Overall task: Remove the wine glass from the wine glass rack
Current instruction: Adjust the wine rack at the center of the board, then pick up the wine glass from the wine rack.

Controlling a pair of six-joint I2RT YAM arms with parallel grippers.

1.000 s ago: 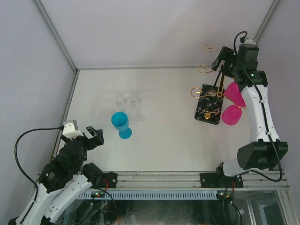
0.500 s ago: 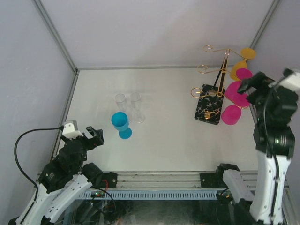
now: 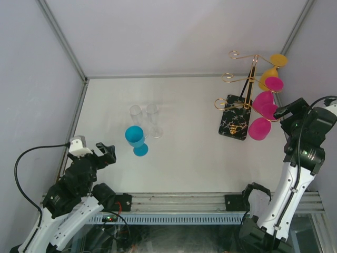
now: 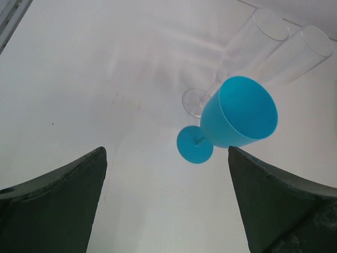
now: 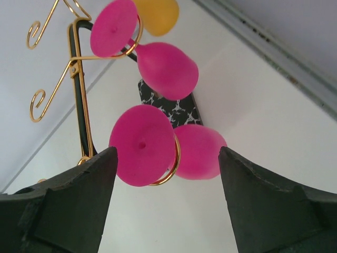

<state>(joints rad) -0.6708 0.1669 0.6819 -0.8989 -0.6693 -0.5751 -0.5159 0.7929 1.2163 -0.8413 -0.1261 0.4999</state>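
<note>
The right gripper (image 3: 288, 109) has its two fingers spread wide and nothing between them. In the right wrist view the dark fingers (image 5: 58, 205) frame the scene from either side. Straight ahead of it hangs the lower pink wine glass (image 5: 142, 145). It is upside down, its round foot faces the gripper and its stem sits in a gold loop. The glass is close to the fingertips, and no contact shows. Its bowl lies beyond and to the right of the foot.

Above and farther ahead is the upper pink wine glass (image 5: 167, 70), hung the same way in another loop. The yellow wine glass (image 5: 158, 13) hangs beyond that, at the top edge of the view. All three hang on the side of the wine glass rack (image 3: 234, 122) nearest this gripper. The rack's black marbled base rests on the white table (image 3: 200, 153) behind the pink bowls. Its empty curled arms reach away to the far left of the gripper.

The left gripper (image 3: 105, 153) is also spread and holds nothing. It hovers over the table near its own arm's base. Ahead of it and slightly right, well apart, a blue wine glass (image 4: 239, 113) stands upright. Two clear champagne flutes (image 4: 253, 39) stand just beyond the blue glass, close beside each other.
</note>
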